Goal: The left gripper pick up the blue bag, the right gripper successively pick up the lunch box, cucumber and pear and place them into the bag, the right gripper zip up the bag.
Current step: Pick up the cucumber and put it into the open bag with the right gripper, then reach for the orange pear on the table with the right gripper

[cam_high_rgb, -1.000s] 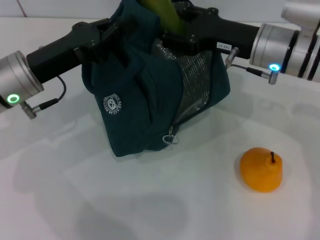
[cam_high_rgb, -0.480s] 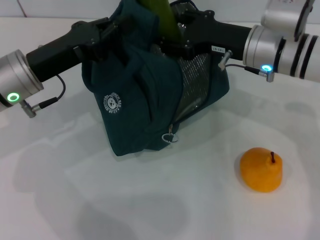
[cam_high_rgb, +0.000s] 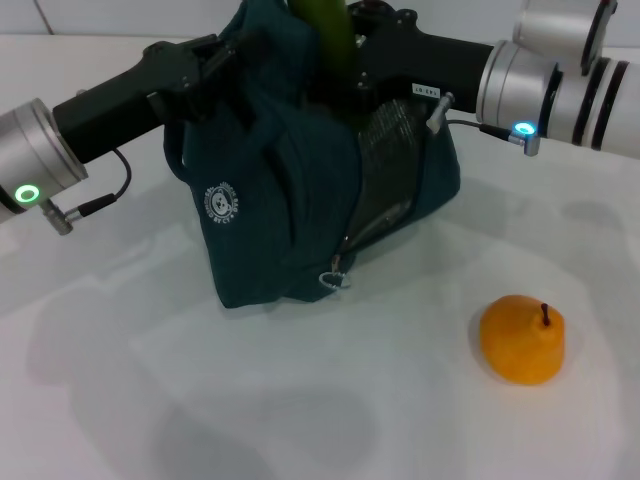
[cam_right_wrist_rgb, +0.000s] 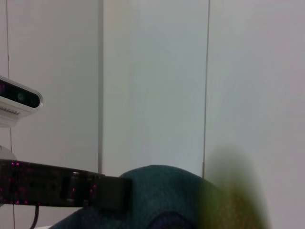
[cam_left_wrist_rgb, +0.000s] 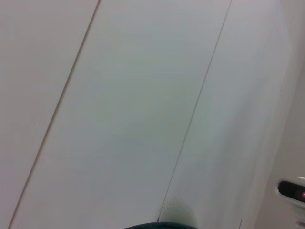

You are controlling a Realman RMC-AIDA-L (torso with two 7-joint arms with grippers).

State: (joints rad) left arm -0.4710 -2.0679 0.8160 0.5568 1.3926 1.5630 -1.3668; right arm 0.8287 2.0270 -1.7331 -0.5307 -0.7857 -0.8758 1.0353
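I have the left end effector (cam_high_rgb: pixel 215 62) clamped on the upper edge of the dark teal fabric lunch bag with the silver foil lining (cam_high_rgb: pixel 290 200), and I judge that grip is there to keep the mouth held up and open so the other arm can feed things in from above. The bag stands on the white surface (cam_high_rgb: pixel 300 400), leaning a little, its white round logo (cam_high_rgb: pixel 219 206) facing me and the ring zipper pull (cam_high_rgb: pixel 333 281) hanging low at the front seam, so the zip is not yet closed. The right end effector (cam_high_rgb: pixel 355 55) is at the bag's mouth holding the long dark green cucumber (cam_high_rgb: pixel 325 35) upright, with the lower part already inside the opening and the top running out of the head view; its fingers are partly open around the cucumber as far as I can see. I take this as the cucumber step nearly done. The clear lunch box is not visible, presumably inside. The round orange-yellow pear with its dark stem (cam_high_rgb: pixel 522 338) sits on the surface well apart from the bag, untouched. Both arms reach in low and nearly level from opposite sides, meeting over the bag. The wrist views show mostly pale wall panels.
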